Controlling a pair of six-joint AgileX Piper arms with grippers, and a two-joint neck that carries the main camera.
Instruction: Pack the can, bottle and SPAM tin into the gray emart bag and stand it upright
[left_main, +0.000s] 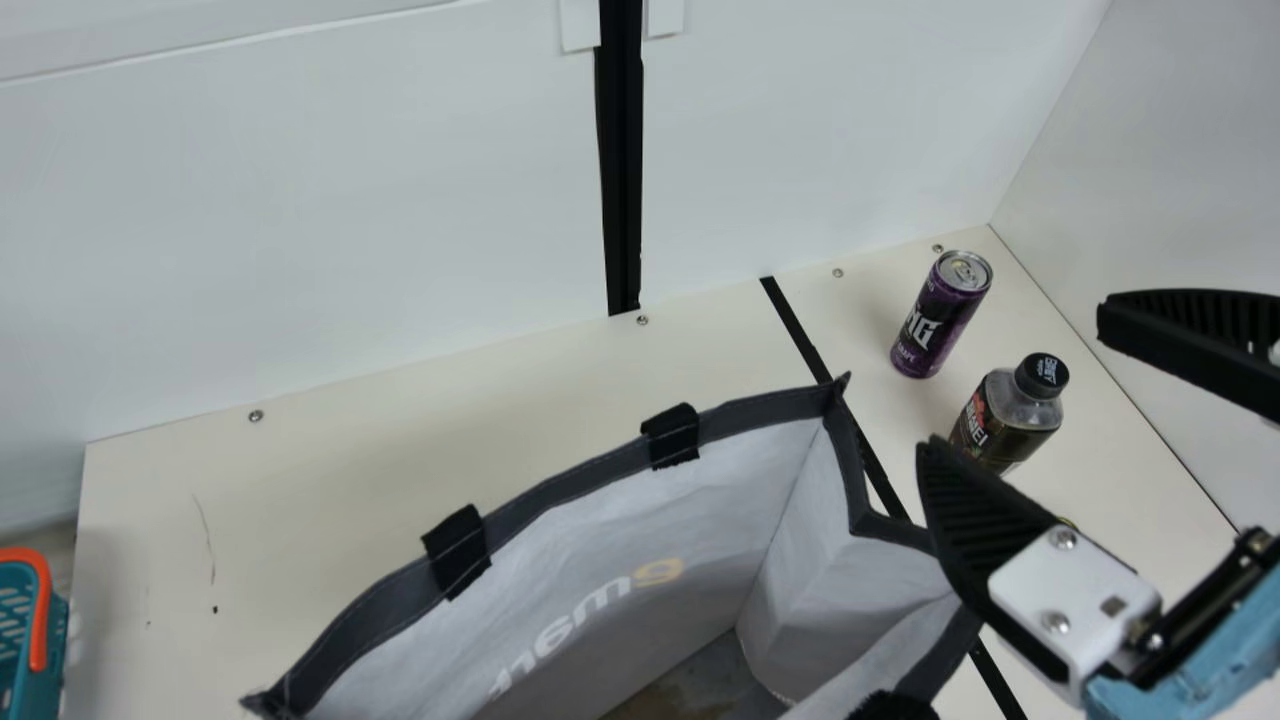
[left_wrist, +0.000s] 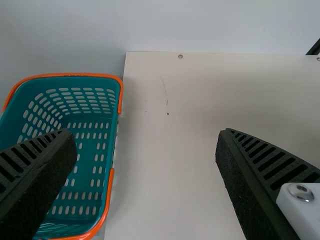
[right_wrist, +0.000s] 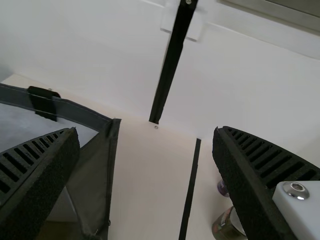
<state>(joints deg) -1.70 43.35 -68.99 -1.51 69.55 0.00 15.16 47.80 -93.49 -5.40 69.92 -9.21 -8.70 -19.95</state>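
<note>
Bottle (left_main: 1006, 420), can (left_main: 938, 318) outside bag (left_main: 740, 490) (both upright); right claw (left_main: 1015, 378), left claw (left_wrist: 146, 134) spread apart.

A teal basket (left_wrist: 102, 150) with orange handles — and black tape (left_main: 795, 330) striping the cream table (left_main: 560, 380).

A white wall (left_main: 350, 220) with a black upright strip (left_main: 622, 180) backs the cream table (left_main: 560, 380); another pale wall (left_main: 1180, 170) stands at right.

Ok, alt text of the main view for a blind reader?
Open gray bag at bottom; purple can and black-capped bottle stand outside it on the table, at right. The right gripper, open, is near the bottle; a teal basket at far left.
</note>
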